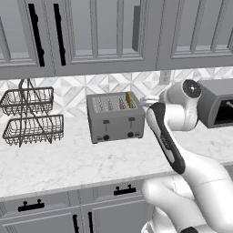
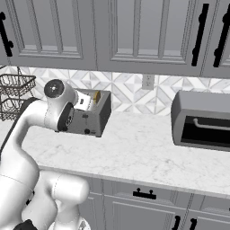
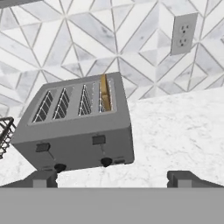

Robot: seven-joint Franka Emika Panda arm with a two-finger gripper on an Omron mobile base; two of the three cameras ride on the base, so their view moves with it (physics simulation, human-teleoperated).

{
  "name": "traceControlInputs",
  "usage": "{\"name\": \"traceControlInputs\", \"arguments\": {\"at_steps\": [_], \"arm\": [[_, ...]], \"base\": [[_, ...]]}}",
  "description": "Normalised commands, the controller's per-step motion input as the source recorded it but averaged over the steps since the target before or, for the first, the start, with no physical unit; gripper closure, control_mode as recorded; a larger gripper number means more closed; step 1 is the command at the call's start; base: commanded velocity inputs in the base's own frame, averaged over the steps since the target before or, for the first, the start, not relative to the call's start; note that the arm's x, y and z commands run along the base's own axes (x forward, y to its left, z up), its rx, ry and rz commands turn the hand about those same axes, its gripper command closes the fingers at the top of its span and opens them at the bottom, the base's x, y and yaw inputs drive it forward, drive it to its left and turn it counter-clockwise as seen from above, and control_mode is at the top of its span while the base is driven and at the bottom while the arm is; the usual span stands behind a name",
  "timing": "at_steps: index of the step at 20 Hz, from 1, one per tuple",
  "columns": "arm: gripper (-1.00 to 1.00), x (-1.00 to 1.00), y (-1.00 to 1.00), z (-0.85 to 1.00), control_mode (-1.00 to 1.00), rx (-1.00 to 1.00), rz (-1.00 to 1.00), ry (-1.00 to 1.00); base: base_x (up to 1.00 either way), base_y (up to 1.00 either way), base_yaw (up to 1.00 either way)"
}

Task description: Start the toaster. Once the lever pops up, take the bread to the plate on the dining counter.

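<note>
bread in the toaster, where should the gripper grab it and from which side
Grip the bread by its exposed top edge, coming straight down from above. It stands upright in the rightmost slot of the toaster, so only the thin golden-crusted upper part sticks out. The fingers should probably close across its flat faces, in line with the slot; the open gripper is wide enough.

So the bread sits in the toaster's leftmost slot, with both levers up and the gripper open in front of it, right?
Not quite: the bread stands in the rightmost slot of the toaster, not the leftmost, as the hand view shows. The rest holds: both levers are up and the gripper is open in front of it.
</note>
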Motion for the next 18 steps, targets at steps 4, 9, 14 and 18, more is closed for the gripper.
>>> {"name": "traceControlInputs", "arguments": {"at_steps": [4, 9, 14, 18], "arm": [[-1.0, 0.09, 0.12, 0.0, -1.0, -0.01, 0.02, 0.0], [-1.0, 0.29, 0.04, -0.03, -1.0, -0.1, 0.0, 0.0], [-1.0, 0.51, 0.13, -0.05, -1.0, -0.03, 0.0, 0.01], [-1.0, 0.64, 0.11, -0.04, -1.0, 0.0, 0.0, 0.07]], "base": [[0.0, 0.0, 0.0], [0.0, 0.0, 0.0], [0.0, 0.0, 0.0], [0.0, 0.0, 0.0]]}}
